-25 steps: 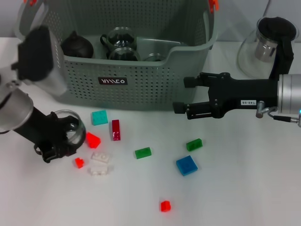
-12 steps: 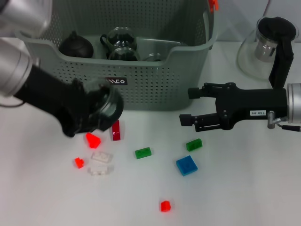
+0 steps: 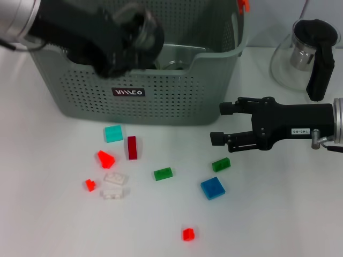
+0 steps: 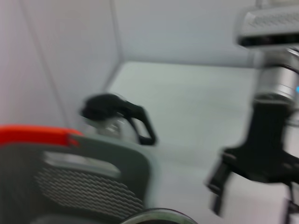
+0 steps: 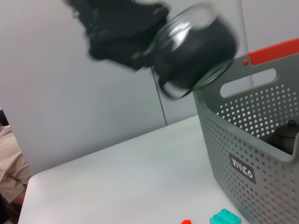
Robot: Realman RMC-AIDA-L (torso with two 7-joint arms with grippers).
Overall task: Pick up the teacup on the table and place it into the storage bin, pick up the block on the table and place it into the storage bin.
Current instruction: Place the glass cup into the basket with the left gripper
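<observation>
A clear glass teacup (image 3: 142,27) hangs tilted above the storage bin (image 3: 177,91), over its front left part, with my left gripper (image 3: 127,42) shut on it. The right wrist view shows the same teacup (image 5: 196,44) held over the bin's wall (image 5: 243,140). In the left wrist view only the teacup's rim (image 4: 159,217) shows. My right gripper (image 3: 218,124) hovers open to the right of the bin, well above the table. Several more blocks lie on the table, among them a teal one (image 3: 113,133) and a blue one (image 3: 213,188).
Inside the bin lie other dark and glass pieces, mostly hidden by my left arm. A glass teapot (image 3: 301,51) with a black handle stands at the back right. Red (image 3: 105,158), white (image 3: 114,178) and green (image 3: 163,173) blocks are scattered in front of the bin.
My left arm has lifted the teacup from the table at the left and carried it up and right over the bin. My right gripper has drifted slightly right.
</observation>
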